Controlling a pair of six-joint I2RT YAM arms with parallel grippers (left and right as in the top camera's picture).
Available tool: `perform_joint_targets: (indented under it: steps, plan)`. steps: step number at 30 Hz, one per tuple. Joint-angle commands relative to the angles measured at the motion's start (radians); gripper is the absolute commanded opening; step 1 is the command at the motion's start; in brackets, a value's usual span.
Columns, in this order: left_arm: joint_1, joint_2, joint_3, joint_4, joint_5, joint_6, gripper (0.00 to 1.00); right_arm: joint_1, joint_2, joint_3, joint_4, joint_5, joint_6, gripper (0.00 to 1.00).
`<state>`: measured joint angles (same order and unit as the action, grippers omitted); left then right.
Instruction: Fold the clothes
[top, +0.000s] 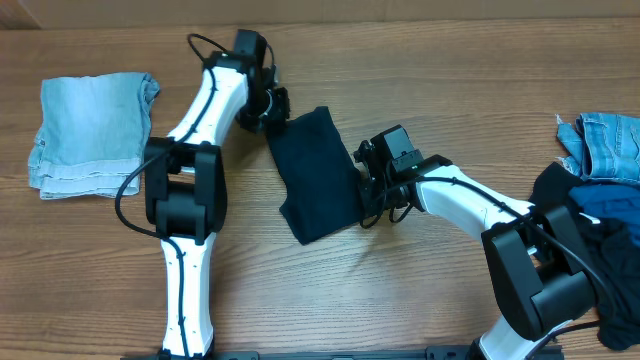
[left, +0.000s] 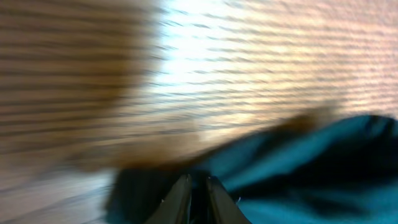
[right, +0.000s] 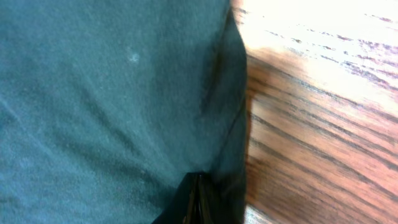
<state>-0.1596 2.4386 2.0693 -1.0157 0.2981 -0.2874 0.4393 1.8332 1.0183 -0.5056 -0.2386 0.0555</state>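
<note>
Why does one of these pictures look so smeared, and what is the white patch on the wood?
Left wrist view: heavy blur smears the table grain into streaks, with white glare near the top; the dark cloth has soft edges. Right wrist view: sharper, though glare washes out the wood at top right. Overhead view: sharp and evenly lit.
</note>
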Motion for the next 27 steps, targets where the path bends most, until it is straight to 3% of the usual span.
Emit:
perform_joint_targets:
  steps: [1,3,4,6,9,11,13,18,22,27]
  plan:
    - [0.034,-0.004,0.255,-0.084,-0.038,0.031,0.27,-0.003,0.011,0.025,-0.07,0.066,0.0,0.07]
    - [0.038,-0.004,0.515,-0.205,-0.043,0.042,0.42,-0.003,-0.008,0.08,-0.114,0.066,-0.001,0.1]
    - [0.037,-0.004,0.597,-0.27,-0.043,0.041,0.43,-0.003,-0.021,0.108,-0.138,0.066,-0.001,0.11]
    - [0.019,-0.004,0.723,-0.45,-0.051,0.041,0.38,-0.003,-0.061,0.157,-0.184,0.065,-0.001,0.13]
    - [-0.02,-0.004,0.709,-0.565,-0.05,0.024,0.29,-0.003,-0.135,0.172,-0.201,0.024,-0.001,0.13]
    - [-0.065,-0.004,0.632,-0.577,-0.056,0.011,0.11,-0.002,-0.15,0.172,-0.215,-0.095,-0.045,0.09]
    - [-0.119,-0.004,0.504,-0.528,-0.101,-0.041,0.04,0.004,-0.134,0.169,-0.222,-0.154,-0.089,0.08]
    - [-0.178,-0.004,0.176,-0.4,-0.084,-0.095,0.04,0.054,-0.003,0.088,-0.117,-0.141,-0.142,0.04]
    - [-0.166,-0.004,-0.054,-0.244,-0.107,-0.094,0.04,0.061,0.043,0.087,-0.139,-0.115,-0.113,0.04]
    - [-0.089,-0.004,-0.103,-0.05,-0.148,-0.094,0.05,0.06,0.043,0.08,-0.171,0.042,-0.043,0.04]
